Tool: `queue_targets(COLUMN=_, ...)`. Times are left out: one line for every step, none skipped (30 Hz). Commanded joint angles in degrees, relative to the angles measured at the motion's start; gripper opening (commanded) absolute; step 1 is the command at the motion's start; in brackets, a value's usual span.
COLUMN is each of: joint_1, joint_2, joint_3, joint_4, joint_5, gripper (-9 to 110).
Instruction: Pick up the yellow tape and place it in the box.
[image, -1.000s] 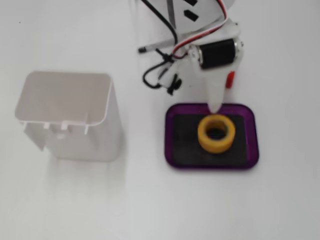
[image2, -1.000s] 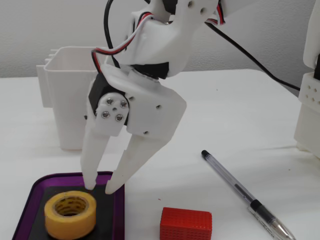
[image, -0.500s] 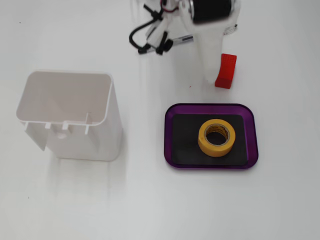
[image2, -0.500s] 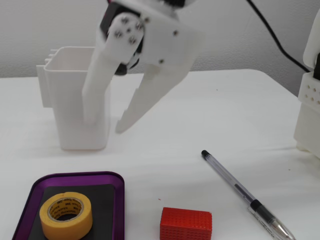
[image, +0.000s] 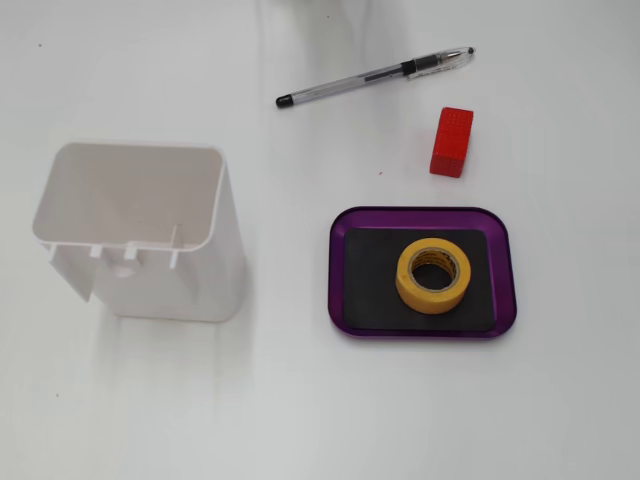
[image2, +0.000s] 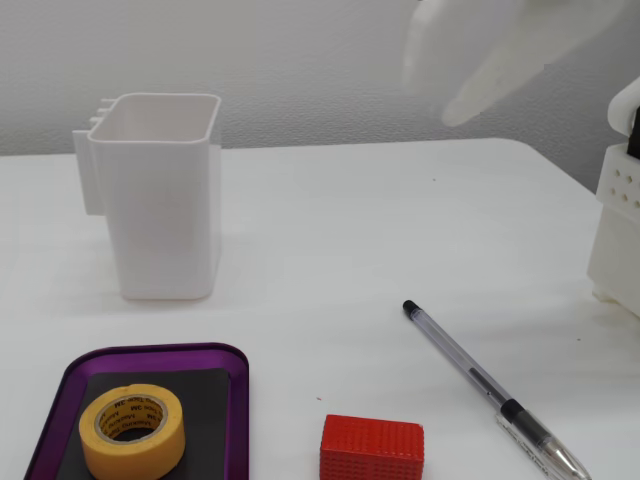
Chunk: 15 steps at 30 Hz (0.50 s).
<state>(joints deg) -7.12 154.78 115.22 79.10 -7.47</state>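
Note:
The yellow tape (image: 433, 275) lies flat inside the box (image: 340, 280), a shallow purple tray with a black bottom, toward its right side in a fixed view. Both fixed views show it; in the low one the tape (image2: 132, 431) sits in the box (image2: 60, 400) at the bottom left. My gripper (image2: 455, 105) shows only in that low view as a blurred white shape high at the top right. It is far above the table, apart from the tape, and holds nothing I can see. Its jaws are too blurred to read.
A tall white plastic container (image: 140, 235) stands left of the tray. A red block (image: 451, 142) and a pen (image: 375, 76) lie beyond the tray. The arm's white base (image2: 620, 230) stands at the right edge of the low view.

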Motion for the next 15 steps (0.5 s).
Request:
queue_targets(joint_1=0.5, joint_2=14.4, joint_3=13.2, joint_4=-4.9, joint_5=0.1, gripper=9)
queue_targets(joint_1=0.5, joint_2=18.1, joint_3=17.6, joint_4=-6.3, joint_5=0.4, gripper=9)
queue_targets(joint_1=0.5, joint_2=21.4, joint_3=22.1, joint_4=-7.7, joint_5=0.7, gripper=9)
queue_targets(joint_1=0.5, joint_2=25.0, joint_3=26.5, joint_4=-9.2, joint_5=0.7, gripper=9)
queue_targets(joint_1=0.6, joint_2=28.4, joint_3=31.0, joint_4=-10.6, joint_5=0.7, gripper=9)
queue_targets(joint_1=1.1, joint_2=31.7, joint_3=35.2, joint_4=-11.7, joint_5=0.7, gripper=9)
queue_targets(joint_1=1.9, joint_2=34.7, joint_3=38.8, joint_4=-12.7, joint_5=0.8, gripper=9)
queue_targets(joint_1=2.9, joint_2=37.3, joint_3=41.7, joint_4=-14.1, joint_5=1.0, gripper=9)
queue_targets(joint_1=3.8, joint_2=39.8, joint_3=44.4, joint_4=-15.0, joint_5=1.0, gripper=9)
queue_targets(joint_1=4.6, joint_2=42.3, joint_3=46.7, joint_4=-15.5, joint_5=1.0, gripper=9)
queue_targets(joint_1=5.0, joint_2=44.1, joint_3=49.0, joint_4=-15.7, joint_5=1.0, gripper=9)
queue_targets(joint_1=5.5, joint_2=44.6, joint_3=50.5, joint_4=-15.5, joint_5=1.1, gripper=9)
queue_targets(joint_1=5.5, joint_2=44.1, joint_3=51.9, joint_4=-15.5, joint_5=1.1, gripper=9)
queue_targets(joint_1=5.4, joint_2=43.8, joint_3=52.9, joint_4=-15.6, joint_5=1.2, gripper=9)
queue_targets(joint_1=5.4, joint_2=43.3, joint_3=54.0, joint_4=-15.8, joint_5=1.6, gripper=9)
